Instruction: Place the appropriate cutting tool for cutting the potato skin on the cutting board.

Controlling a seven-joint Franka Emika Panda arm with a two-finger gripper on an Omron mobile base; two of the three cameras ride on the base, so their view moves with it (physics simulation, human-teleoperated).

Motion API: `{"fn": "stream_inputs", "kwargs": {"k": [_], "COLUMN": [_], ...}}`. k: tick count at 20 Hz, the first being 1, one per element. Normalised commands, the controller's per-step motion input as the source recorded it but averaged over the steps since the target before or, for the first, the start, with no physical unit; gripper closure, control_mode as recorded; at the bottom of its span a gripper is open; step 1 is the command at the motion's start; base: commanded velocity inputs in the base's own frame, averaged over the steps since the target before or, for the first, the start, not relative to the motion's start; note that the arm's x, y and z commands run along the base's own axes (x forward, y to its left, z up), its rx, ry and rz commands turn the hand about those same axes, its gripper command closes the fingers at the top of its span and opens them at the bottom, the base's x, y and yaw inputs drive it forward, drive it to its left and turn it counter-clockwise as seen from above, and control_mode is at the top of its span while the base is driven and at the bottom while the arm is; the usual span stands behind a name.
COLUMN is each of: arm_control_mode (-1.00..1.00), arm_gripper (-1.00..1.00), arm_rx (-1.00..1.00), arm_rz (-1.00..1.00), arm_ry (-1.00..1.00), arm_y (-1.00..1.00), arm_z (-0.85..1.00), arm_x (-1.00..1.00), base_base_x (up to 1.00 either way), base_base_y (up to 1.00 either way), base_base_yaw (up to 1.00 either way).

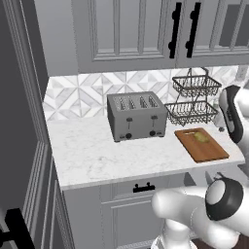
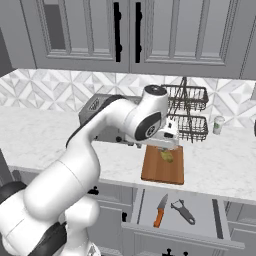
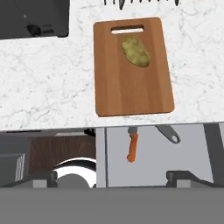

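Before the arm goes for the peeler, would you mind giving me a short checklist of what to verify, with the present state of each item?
1. Drawer open: ok.
2. Peeler lying apart from the orange-handled knife: ok.
3. Cutting board has bare room below the potato: ok.
4. Gripper empty: ok, nothing shows between its tips.
5. Gripper over the peeler: not ok, it is above the counter edge, over the board's near end.
6. Jaw opening wide enough: cannot tell.

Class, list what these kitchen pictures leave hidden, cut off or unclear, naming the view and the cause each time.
- Peeler, hand view: its far end hidden under the counter edge.
- Knife, hand view: blade tip hidden likewise.
- Toaster, right base view: mostly behind the arm.
- Gripper, hand view: open or shut unclear.
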Motion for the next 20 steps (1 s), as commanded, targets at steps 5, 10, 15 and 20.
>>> {"fn": "stream_inputs", "kwargs": {"k": [5,10,15,20], "arm_control_mode": [-1.00,-1.00,-1.00,-1.00], "arm_gripper": [-1.00,-1.00,-1.00,-1.00], "arm_rx": [0.00,0.00,0.00,0.00], "arm_rz": [0.00,0.00,0.00,-0.02], "arm_ry": [0.02,0.00,0.03,0.02], "arm_y": [-0.64,-0.52,-0.03,0.07], "arm_z": [-0.12,-0.35,-0.68,-0.62], "arm_x": [0.00,-0.13,-0.39,-0.26], "base_base_x": [0.00,0.00,0.00,0.00], "base_base_y": [0.00,0.00,0.00,0.00], "base_base_yaw": [0.00,0.00,0.00,0.00]}}
